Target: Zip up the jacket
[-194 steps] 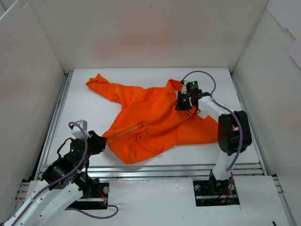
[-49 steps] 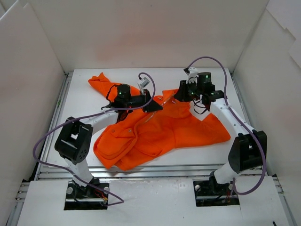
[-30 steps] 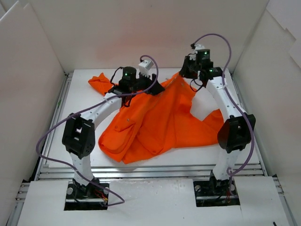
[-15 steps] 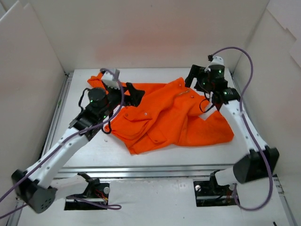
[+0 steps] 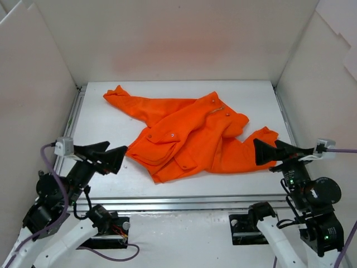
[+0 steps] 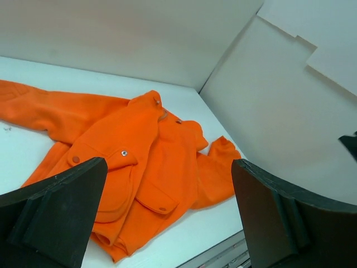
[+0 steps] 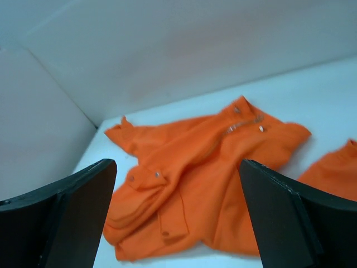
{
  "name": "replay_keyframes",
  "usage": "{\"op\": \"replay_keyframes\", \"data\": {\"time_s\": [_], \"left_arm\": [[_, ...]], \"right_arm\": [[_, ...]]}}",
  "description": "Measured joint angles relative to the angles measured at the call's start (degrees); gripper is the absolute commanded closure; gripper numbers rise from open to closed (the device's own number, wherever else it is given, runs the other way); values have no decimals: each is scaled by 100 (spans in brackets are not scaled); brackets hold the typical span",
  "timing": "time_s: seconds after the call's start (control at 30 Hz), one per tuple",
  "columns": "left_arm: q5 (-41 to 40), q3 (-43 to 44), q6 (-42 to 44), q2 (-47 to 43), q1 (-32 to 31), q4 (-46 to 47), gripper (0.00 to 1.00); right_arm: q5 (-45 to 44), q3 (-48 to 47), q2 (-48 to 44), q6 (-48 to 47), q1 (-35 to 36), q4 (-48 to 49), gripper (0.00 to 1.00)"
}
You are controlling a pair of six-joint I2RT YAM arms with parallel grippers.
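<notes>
The bright orange jacket (image 5: 189,134) lies crumpled on the white table, one sleeve stretched to the far left and its collar toward the far right. Flap pockets with silver snaps face up. A short stretch of zipper (image 5: 216,109) shows near the collar. My left gripper (image 5: 105,153) hovers open at the near left, short of the jacket's hem. At the near right my right gripper (image 5: 277,151) is open too, just off the right sleeve. In the left wrist view the jacket (image 6: 139,139) shows between the wide fingers of the left gripper (image 6: 167,184). The right wrist view has the jacket (image 7: 234,145) beyond the right gripper (image 7: 177,173).
White panel walls (image 5: 178,44) close in the table (image 5: 251,100) at the back and both sides. A metal rail (image 5: 184,201) runs along the near edge, with both arm bases below it.
Both grippers have let go of the jacket near its collar and opened. Both arms have pulled back to the near edge. The jacket has dropped flat onto the table.
</notes>
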State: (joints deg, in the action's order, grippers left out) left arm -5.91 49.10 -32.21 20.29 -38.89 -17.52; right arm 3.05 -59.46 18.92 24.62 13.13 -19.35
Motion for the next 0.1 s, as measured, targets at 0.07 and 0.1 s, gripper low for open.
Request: {"op": "replay_keyframes", "data": {"time_s": [0.07, 0.1], "left_arm": [[-68, 57, 0, -243, 0, -243, 0], [-87, 101, 0, -258, 0, -380, 0]], "right_arm": [[-61, 157, 4, -2, 0, -385, 2], [-79, 258, 4, 0, 0, -592, 2]]}}
